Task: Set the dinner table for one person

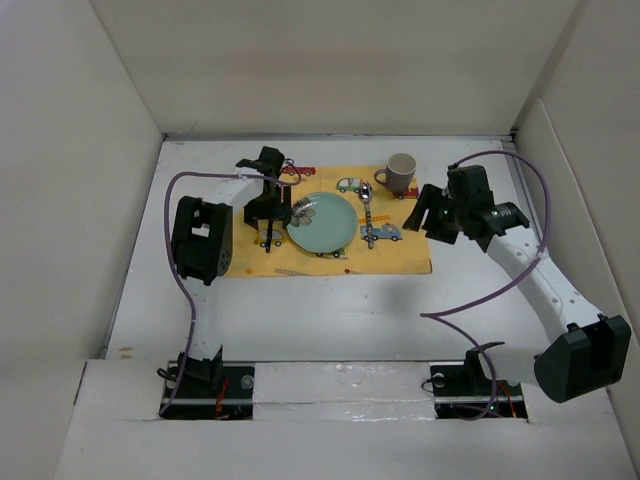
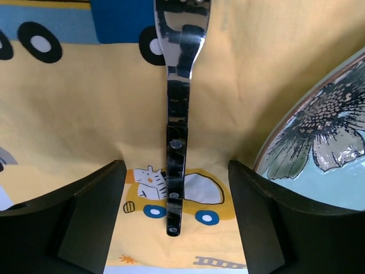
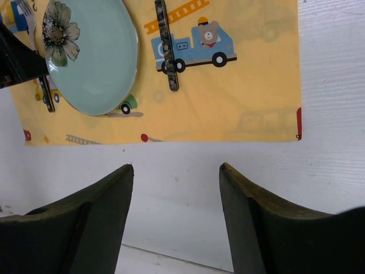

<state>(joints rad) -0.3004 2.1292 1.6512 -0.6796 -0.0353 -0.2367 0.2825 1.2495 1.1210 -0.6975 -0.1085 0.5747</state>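
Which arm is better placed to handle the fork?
Left: the left pincer, open, straddles the fork on the placemat; the right pincer hangs open over the dinner table, off the placemat.

Top view overlooks the dinner table; closer wrist views share the plate.

White dinner table, one mat on it.
I see a yellow vehicle-print placemat lying flat on the far half, with bare white surface on every side.
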